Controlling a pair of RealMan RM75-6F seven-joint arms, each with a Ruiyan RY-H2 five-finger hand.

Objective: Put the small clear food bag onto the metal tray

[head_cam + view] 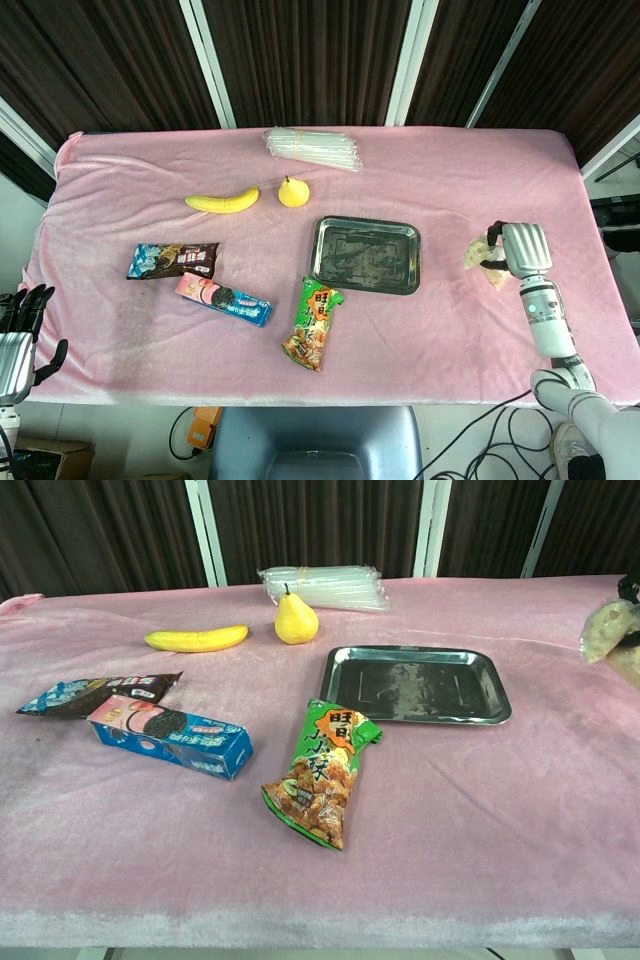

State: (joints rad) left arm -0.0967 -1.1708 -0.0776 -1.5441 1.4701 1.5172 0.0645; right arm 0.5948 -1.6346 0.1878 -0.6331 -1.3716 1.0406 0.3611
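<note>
My right hand grips the small clear food bag, which hangs just above the table to the right of the metal tray. In the chest view the bag shows at the right edge, raised above the cloth, with only a sliver of the hand above it. The tray is bare. My left hand hangs off the table's near left corner, fingers apart, holding nothing.
A green snack bag lies just in front of the tray. A blue cookie box and a dark snack pack lie to the left. A banana, a pear and a clear straw pack sit behind.
</note>
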